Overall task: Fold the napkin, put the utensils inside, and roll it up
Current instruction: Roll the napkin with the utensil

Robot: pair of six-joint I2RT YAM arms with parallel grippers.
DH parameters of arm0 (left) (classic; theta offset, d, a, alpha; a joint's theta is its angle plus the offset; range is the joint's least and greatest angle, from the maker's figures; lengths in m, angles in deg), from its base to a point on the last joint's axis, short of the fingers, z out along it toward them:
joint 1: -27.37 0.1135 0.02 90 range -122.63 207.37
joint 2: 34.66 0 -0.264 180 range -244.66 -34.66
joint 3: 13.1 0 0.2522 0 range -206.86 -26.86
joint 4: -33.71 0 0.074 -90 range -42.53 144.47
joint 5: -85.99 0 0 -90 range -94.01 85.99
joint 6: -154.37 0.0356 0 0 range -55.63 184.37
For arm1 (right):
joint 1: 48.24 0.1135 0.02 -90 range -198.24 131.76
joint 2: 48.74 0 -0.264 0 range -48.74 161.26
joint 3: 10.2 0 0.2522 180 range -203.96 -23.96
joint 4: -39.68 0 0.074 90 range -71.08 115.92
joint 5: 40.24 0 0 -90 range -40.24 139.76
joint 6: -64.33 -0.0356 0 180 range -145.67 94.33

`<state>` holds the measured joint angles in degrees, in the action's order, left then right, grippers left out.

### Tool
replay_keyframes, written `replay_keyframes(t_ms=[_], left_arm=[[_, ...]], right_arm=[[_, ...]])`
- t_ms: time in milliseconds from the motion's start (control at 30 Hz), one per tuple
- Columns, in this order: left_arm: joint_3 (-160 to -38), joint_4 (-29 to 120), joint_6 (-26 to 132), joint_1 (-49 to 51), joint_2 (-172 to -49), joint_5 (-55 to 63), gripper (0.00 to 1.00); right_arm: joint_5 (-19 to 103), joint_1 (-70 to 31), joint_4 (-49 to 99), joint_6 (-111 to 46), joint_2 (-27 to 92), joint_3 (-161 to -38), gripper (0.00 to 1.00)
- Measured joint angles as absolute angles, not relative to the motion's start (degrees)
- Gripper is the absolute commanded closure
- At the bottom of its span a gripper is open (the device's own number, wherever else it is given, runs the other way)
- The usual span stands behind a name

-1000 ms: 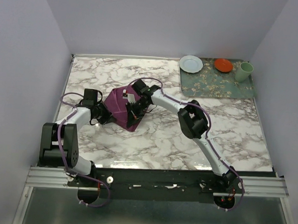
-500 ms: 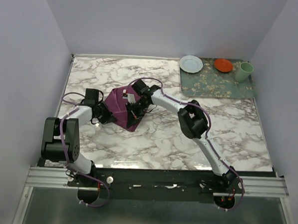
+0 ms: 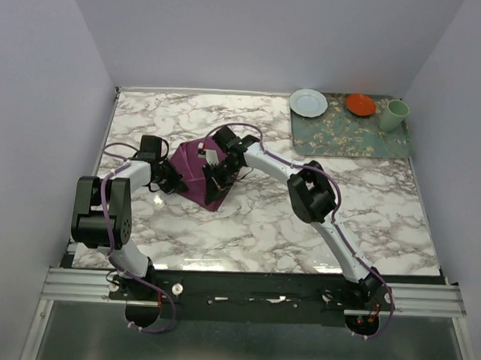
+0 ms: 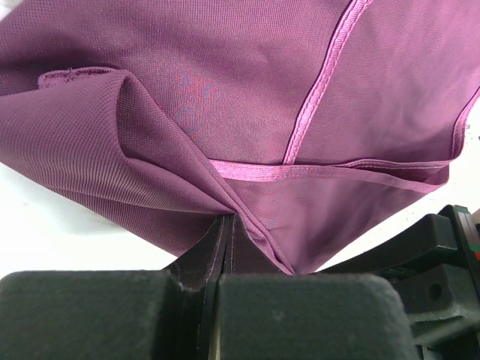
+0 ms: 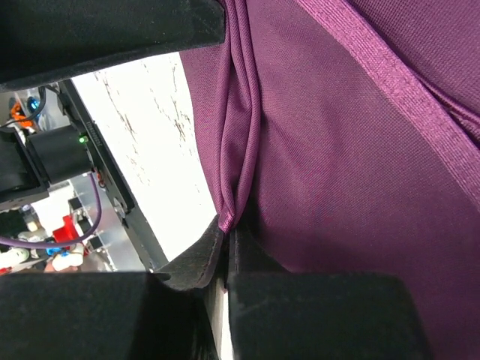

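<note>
While the plum napkin (image 3: pixel 194 168) lies humped on the marble bench (image 3: pixel 303 224), the left pincer (image 3: pixel 172 180) grips its left edge and the right pincer (image 3: pixel 217 175) nips a fold at its near edge, so both arms sit equally near.

Top external: fixed high behind the near edge of the desk (image 3: pixel 303 224), tilted down and forward. Wide and distant, it takes in the whole desk, near edge at the bottom and far edge at the top.

Left wrist: rides on the left tool (image 4: pixel 225 225) and looks along its fingers toward the right. Extremely close; the napkin (image 4: pixel 225 90) fills the frame.

Right wrist: rides on the right tool (image 5: pixel 229 236) and looks along its fingers. Equally close, with cloth on the right and a strip of desk on the left.

Shared: all three views see the napkin, left of the desk's centre. The wrist views point roughly toward each other across it.
</note>
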<state>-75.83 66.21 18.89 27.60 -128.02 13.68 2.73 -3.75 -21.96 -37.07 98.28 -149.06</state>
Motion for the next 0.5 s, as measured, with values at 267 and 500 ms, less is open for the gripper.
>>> replay_keyframes(t_ms=[267,500], left_arm=[[-76.1,66.6,18.9,27.5,-128.5,13.5,1.0],[-75.7,66.0,18.7,27.5,-128.4,13.5,1.0]], right_arm=[[4.8,-3.7,-24.4,-36.2,98.3,-151.3,0.58],[9.7,-3.9,-26.9,-35.9,97.7,-156.1,0.47]])
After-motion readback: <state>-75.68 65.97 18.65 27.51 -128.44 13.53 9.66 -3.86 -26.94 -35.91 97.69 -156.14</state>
